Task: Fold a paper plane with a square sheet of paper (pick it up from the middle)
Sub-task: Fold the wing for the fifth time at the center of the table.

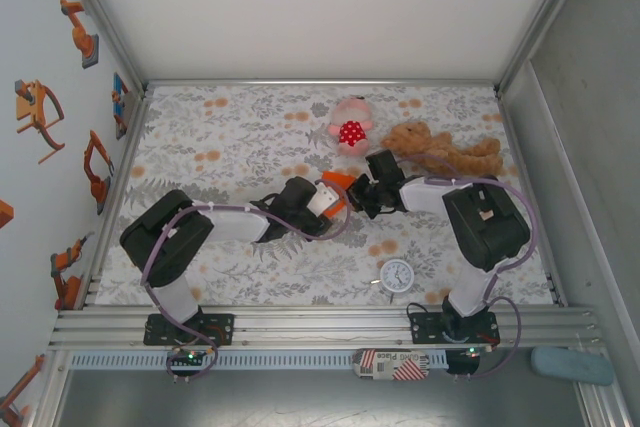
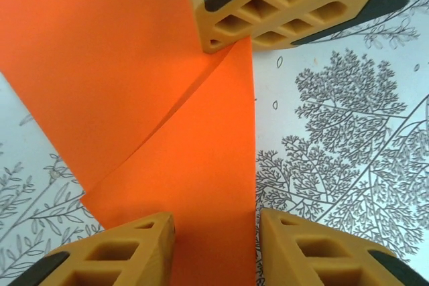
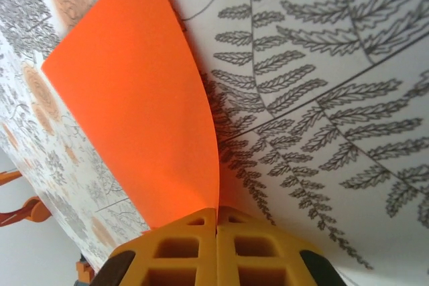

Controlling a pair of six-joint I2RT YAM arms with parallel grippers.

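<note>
Square sheet of paper (image 1: 338,181), bright orange, lies near the middle of the flowered worktop (image 1: 230,137), just in front of the pink plush toy (image 1: 350,127) and the teddy bear (image 1: 445,152). In the left wrist view it is already partly folded, with a slanting crease across it and one layer over another.

The right claw (image 3: 216,216) is fully closed, pinching the paper at an edge. From that pinch the sheet bows upward off the worktop. The left claw (image 2: 214,222) stands partly open, one finger on each side of a narrow run of the paper, and it does not appear to clamp anything.

The step in hand looks like laying a flap over. To do it well, the pinch should stay at the very edge. The flap should travel in an arc until its edges meet, without dragging the thin sheet across the cloth. Pressing should come only once the layers line up, since a wrong crease would be hard to undo.

Both arms reach inward, elbows out and forearms stretched towards each other. Their wrists nearly meet over the paper.
</note>
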